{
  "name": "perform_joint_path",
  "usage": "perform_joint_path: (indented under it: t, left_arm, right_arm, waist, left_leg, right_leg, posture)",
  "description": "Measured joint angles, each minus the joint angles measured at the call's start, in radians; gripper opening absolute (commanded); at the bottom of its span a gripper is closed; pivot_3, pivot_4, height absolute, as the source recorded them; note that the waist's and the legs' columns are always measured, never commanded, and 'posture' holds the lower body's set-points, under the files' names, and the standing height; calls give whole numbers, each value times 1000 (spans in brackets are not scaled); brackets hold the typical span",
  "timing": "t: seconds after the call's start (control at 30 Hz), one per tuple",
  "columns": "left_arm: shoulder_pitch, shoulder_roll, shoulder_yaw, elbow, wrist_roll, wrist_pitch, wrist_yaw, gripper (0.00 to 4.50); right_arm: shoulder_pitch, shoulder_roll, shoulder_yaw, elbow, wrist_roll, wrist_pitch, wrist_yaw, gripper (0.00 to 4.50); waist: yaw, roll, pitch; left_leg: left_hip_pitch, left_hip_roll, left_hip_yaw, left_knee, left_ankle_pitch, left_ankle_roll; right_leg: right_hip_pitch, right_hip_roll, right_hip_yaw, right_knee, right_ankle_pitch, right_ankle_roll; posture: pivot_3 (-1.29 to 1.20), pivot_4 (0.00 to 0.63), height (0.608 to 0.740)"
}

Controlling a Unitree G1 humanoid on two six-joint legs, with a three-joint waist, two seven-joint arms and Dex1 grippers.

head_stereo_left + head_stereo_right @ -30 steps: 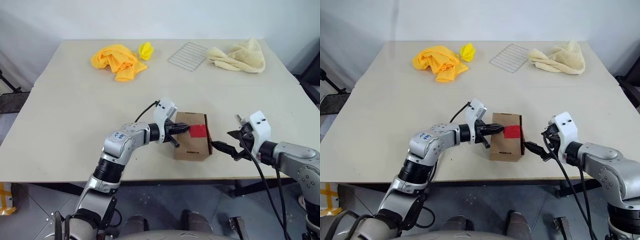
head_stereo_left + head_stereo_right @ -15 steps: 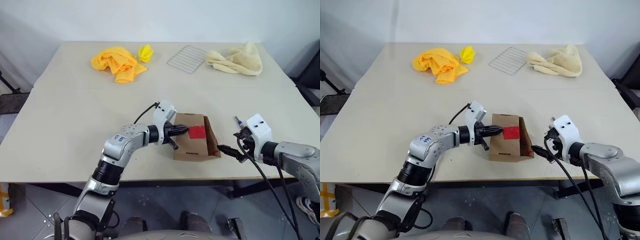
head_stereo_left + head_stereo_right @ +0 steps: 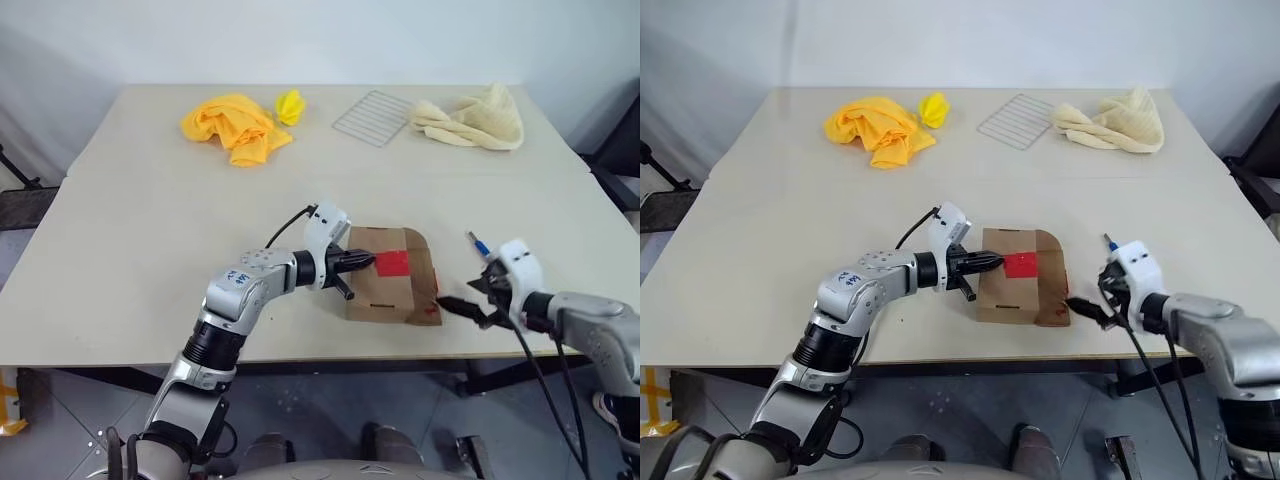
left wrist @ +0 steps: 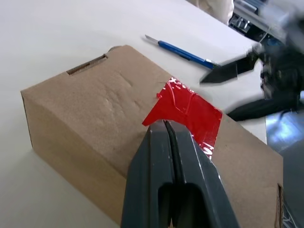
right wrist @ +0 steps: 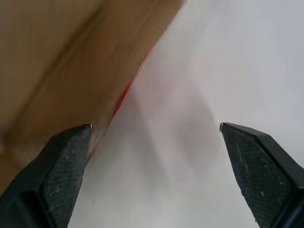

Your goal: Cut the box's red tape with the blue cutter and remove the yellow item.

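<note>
The brown box (image 3: 378,288) lies near the table's front edge, with the red tape (image 3: 393,262) on its top. Its right end flap (image 3: 424,290) hangs outward and down, a red scrap at its edge. My left gripper (image 3: 366,262) is shut, and its tip (image 4: 165,123) rests on the tape's edge. To the right of the flap my right gripper (image 3: 463,298) stands open and empty, low over the table (image 5: 154,128). Behind my right hand the blue cutter (image 3: 478,245) lies on the table, held by neither gripper. The box's inside and the yellow item are hidden.
At the far side of the table (image 3: 150,220) lie an orange cloth (image 3: 232,124) with a small yellow scrap (image 3: 290,103) beside it, a wire rack (image 3: 374,114) and a cream towel (image 3: 475,116). The table's front edge runs close below the box.
My right gripper drew away to the right and sank a little. The box's right flap swung outward and down. My left gripper stayed pressed on the tape.
</note>
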Motion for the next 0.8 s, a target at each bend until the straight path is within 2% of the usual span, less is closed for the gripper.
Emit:
perform_joint_path:
  t: [0.1,0.23,0.8]
  left_arm:
    - [0,0,-1,-2,0,0,0,0]
    - [3,3,0,-5,0,0,0,0]
    - [34,29,1,-68,0,16,15,0]
  right_arm:
    - [-36,6,-49,22,42,46,0,4485]
    - [-60,34,-53,84,93,129,13,4485]
    - [-334,124,123,449,95,153,195,4485]
  waist:
    - [1,0,0]
    - [-1,0,0]
    - [-16,2,0]
  left_leg:
    - [-1,0,0,0,0,0]
    - [0,0,0,0,0,0]
    - [0,0,1,-1,0,0]
  right_leg:
    - [0,0,0,0,0,0]
    - [0,0,0,0,0,0]
    - [-1,0,0,1,0,0]
  posture:
    - [0,150,740]
    - [0,150,740]
    - [0,150,740]
